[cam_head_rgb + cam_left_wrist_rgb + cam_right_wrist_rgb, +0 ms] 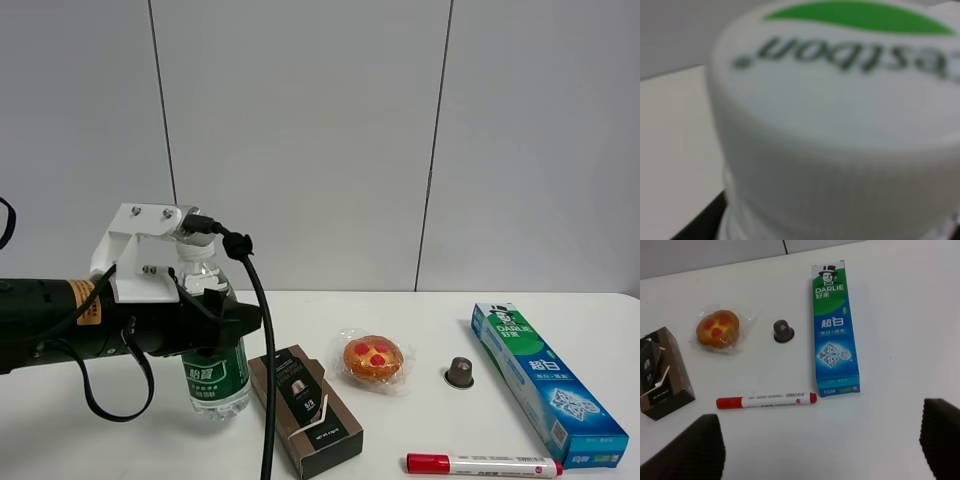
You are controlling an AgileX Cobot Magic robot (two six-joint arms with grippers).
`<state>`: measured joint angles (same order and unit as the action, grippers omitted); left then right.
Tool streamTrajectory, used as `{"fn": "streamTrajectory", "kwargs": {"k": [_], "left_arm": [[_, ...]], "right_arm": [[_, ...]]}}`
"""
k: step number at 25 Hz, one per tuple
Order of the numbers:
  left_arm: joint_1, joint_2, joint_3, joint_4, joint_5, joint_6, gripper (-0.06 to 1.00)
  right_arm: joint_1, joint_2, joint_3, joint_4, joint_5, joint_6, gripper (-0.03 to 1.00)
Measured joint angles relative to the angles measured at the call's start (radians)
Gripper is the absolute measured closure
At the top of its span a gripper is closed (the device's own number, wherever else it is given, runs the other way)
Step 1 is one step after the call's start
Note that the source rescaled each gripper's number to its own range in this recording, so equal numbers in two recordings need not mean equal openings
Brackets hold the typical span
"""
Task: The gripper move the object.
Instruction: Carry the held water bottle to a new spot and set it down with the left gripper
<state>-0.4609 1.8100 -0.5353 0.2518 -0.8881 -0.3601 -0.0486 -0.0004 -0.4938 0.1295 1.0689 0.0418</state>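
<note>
Left pincer (215,320): I see it clenched on bottle (215,380), above label.
Risk: I judge bottle clips brown box (305,410) if swung right.

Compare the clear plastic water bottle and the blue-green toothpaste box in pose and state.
The clear plastic water bottle stands upright; the blue-green toothpaste box lies flat. The bottle sits between the left gripper's jaws; the box lies untouched. The bottle is see-through, the box opaque. Both carry green printing.
</note>
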Motion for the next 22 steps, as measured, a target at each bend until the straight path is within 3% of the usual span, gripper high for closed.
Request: {"fn": "streamTrajectory", "kwargs": {"k": [8, 14, 22], "left_arm": [[0.013, 0.053, 0.035, -0.01, -0.051, 0.027, 0.92], [0.015, 0.129, 0.035, -0.023, -0.16, 0.084, 0.92], [0.015, 0.132, 0.035, -0.024, -0.186, 0.151, 0.92]], "right_arm": [[0.0, 0.0, 0.0, 0.0, 0.0, 0.0, -0.03], [0.0, 0.0, 0.0, 0.0, 0.0, 0.0, -0.03], [0.0, 0.0, 0.0, 0.0, 0.0, 0.0, -0.03]]}}
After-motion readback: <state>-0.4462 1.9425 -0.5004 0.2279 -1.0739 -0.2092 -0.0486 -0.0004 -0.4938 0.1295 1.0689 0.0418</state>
